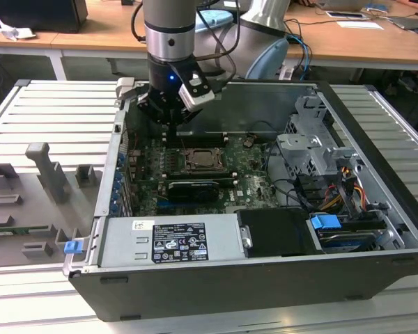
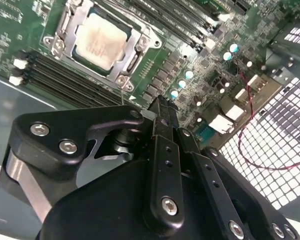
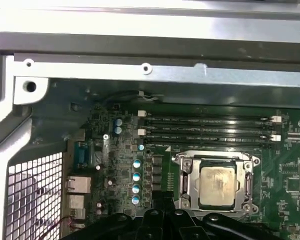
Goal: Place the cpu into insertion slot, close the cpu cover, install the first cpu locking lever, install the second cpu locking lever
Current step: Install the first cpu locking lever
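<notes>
In the exterior view, the arm hangs over an open computer case (image 1: 265, 229) that lies on a ribbed metal counter (image 1: 49, 111). The tool (image 1: 173, 124) hovers above the far edge of the green circuit board (image 1: 254, 174), near the case's back wall and a little behind the insertion slot (image 1: 200, 161). The chip sits in that slot, framed by the metal plate.

In the second wrist view, the tool (image 2: 161, 102) shows its black fingers (image 2: 166, 130) pressed together with nothing between them; they are clenched on empty air. Beyond the fingertips the cpu (image 2: 101, 40) lies flat in the slot, its beige top showing through the window of the cpu cover (image 2: 135, 47), which is folded down around it. Long black memory slots (image 2: 65, 82) run just beside the socket.

In the first wrist view, the cpu (image 3: 217, 186) again rests seated in the insertion slot (image 3: 186, 190), with the cover (image 3: 215, 161) lying over its edges. Four memory slots (image 3: 210, 129) lie between the socket and the case wall (image 3: 155, 72).
</notes>
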`<state>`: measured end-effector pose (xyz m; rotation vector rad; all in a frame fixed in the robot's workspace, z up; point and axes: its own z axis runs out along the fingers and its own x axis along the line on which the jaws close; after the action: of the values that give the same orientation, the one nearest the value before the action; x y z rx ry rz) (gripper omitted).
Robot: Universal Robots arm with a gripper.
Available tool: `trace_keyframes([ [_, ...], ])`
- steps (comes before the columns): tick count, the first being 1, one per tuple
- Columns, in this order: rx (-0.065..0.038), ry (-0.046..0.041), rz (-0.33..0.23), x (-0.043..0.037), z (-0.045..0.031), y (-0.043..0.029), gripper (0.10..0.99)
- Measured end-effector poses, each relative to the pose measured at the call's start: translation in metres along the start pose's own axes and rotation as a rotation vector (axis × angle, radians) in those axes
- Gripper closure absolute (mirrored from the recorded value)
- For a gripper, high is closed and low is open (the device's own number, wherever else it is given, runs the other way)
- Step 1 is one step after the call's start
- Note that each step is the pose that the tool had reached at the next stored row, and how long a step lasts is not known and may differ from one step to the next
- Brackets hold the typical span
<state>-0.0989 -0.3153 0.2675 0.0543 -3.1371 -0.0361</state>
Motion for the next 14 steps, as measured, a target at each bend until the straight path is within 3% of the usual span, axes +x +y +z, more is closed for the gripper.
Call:
trace_keyframes([
  [6, 0.000, 0.0001, -0.002, 0.0007, 0.0042, 0.0154, 0.980],
  [11, 0.000, 0.0001, -0.002, 0.0005, 0.0057, 0.0227, 0.980],
  [14, 0.000, 0.0001, -0.003, -0.0048, 0.0065, 0.0268, 0.980],
])
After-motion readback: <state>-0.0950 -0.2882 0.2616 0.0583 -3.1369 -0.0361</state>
